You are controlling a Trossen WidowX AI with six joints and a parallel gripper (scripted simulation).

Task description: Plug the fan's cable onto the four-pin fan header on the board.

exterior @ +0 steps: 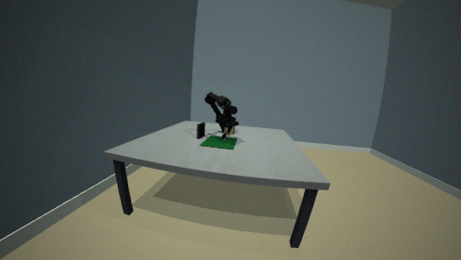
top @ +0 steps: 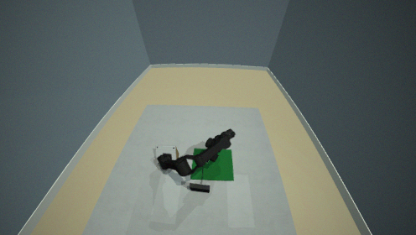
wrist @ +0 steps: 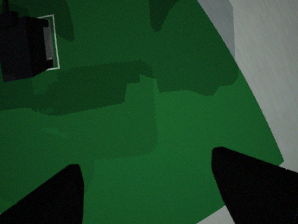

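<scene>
The green board (top: 222, 169) (exterior: 214, 144) (wrist: 200, 125) lies flat on the table. The cable's black plug (wrist: 19, 50) stands at the upper left of the wrist view, over the white-outlined header (wrist: 48, 42); a pale strip of the header shows beside it. How deep the plug sits cannot be told. A bit of the black cable (wrist: 6, 7) rises from it. My gripper (wrist: 147, 167) is open and empty above the board, with the plug outside its fingers. The fan (top: 200, 188) (exterior: 201, 130) stands beside the board as a dark slab.
A white box (top: 167, 148) with a tan side (top: 177, 153) stands near the arm (top: 214, 150) (exterior: 225, 113). The arm reaches over the board and hides part of it in the top view. The grey table (top: 138, 201) (exterior: 163, 155) carries everything.
</scene>
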